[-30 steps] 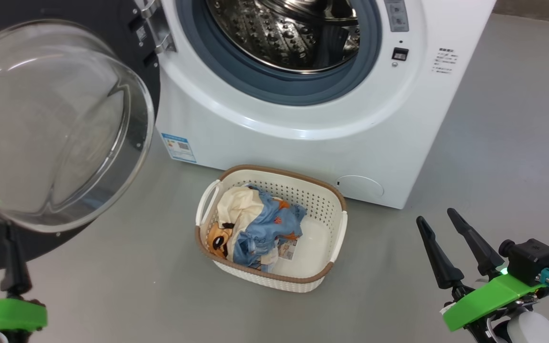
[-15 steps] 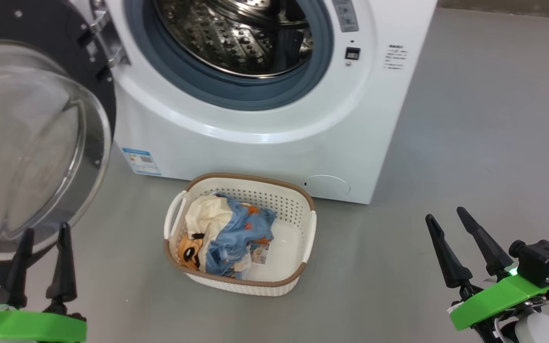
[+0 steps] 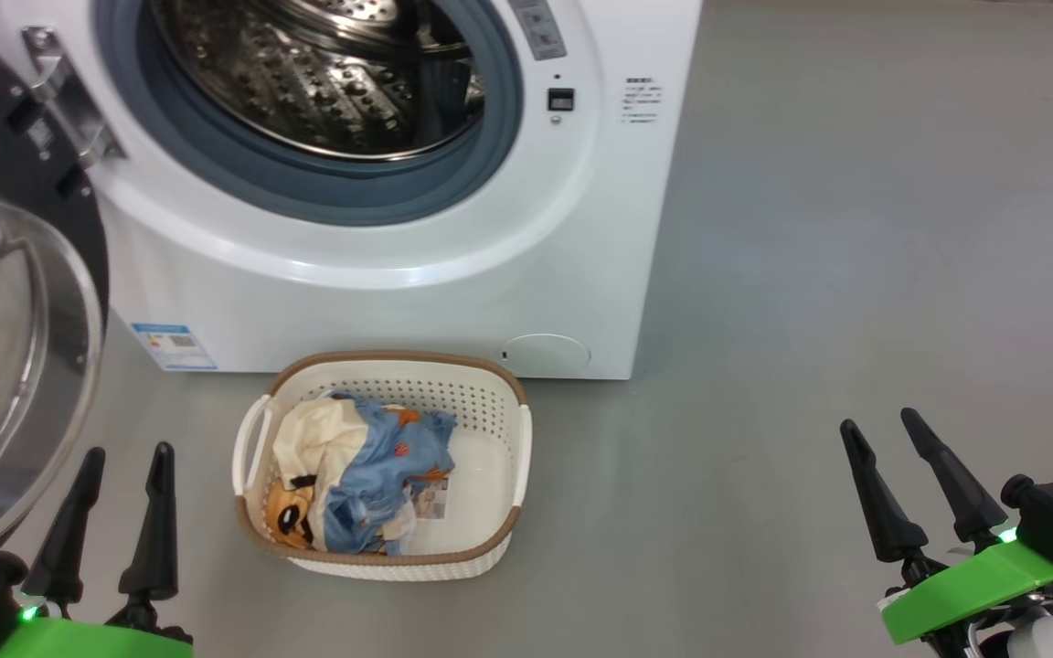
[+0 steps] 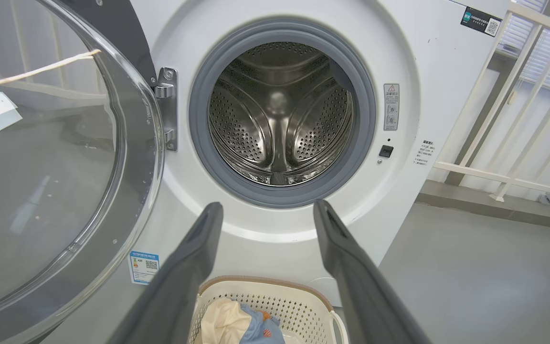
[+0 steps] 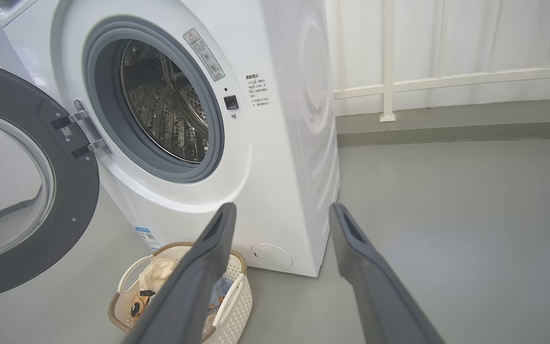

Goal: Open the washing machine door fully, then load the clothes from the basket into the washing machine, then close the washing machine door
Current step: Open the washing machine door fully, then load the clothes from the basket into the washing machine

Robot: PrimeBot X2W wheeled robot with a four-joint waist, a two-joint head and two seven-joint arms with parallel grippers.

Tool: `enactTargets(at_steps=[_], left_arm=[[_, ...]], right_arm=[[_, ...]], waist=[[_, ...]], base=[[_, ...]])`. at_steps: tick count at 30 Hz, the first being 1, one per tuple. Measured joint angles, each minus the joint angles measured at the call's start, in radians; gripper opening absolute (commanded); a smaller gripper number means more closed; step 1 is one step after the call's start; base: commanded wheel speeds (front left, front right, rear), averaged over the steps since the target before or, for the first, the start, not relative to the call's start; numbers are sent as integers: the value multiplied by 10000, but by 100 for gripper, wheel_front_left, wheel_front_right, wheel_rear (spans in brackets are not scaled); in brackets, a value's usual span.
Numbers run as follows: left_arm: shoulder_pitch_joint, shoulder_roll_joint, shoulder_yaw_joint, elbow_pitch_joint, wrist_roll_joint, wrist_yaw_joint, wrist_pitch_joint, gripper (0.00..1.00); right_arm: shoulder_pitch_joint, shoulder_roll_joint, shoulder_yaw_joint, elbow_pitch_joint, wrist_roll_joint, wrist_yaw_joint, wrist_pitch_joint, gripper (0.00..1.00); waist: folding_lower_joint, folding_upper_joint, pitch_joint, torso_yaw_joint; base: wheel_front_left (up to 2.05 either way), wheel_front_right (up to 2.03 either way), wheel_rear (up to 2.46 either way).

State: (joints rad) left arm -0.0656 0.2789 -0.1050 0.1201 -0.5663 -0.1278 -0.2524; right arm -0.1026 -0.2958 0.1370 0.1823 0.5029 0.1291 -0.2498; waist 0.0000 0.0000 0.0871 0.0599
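The white washing machine [image 3: 398, 274] stands with its door [image 3: 5, 347] swung wide open to the left, the steel drum [image 3: 316, 73] bare inside. On the floor before it sits the cream basket [image 3: 517, 439] holding the clothes [image 3: 353, 475], a blue garment over a cream one. My left gripper [image 3: 129, 452] is open at the lower left, beside the door's glass and left of the basket. At the lower right my right gripper [image 3: 883, 425] is open, well clear of the basket. The wrist views show the door [image 4: 55, 157] [image 5: 22, 191], drum [image 4: 280, 114] [image 5: 165, 100] and basket [image 4: 299, 298] [image 5: 234, 298].
Grey floor [image 3: 810, 274] spreads to the right of the machine. A white railing [image 5: 389, 86] runs along the wall behind it. The open door juts into the space at the left, close to my left arm.
The head camera has swung right, so machine, door and basket sit further left in view. My left gripper has come further into view beside the door. Both grippers stay open.
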Motion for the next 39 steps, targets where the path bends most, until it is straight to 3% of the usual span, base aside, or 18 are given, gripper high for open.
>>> enactTargets(at_steps=[10,27,39], left_arm=[[174,88,-224,-113,-107,0,0,100],[160,324,-324,207,-920,0,0,100],[-36,571,-581,224,-1223,0,0,100]], right_arm=[[254,75,-280,-127,-2,0,0,100],[251,178,-470,-234,-88,0,0,100],[221,226,-462,-240,-92,0,0,100]], waist=[[1,0,27,-595],[0,0,120,-498],[0,0,304,-469]], base=[[0,0,0],[1,-3,2],[54,-141,87]])
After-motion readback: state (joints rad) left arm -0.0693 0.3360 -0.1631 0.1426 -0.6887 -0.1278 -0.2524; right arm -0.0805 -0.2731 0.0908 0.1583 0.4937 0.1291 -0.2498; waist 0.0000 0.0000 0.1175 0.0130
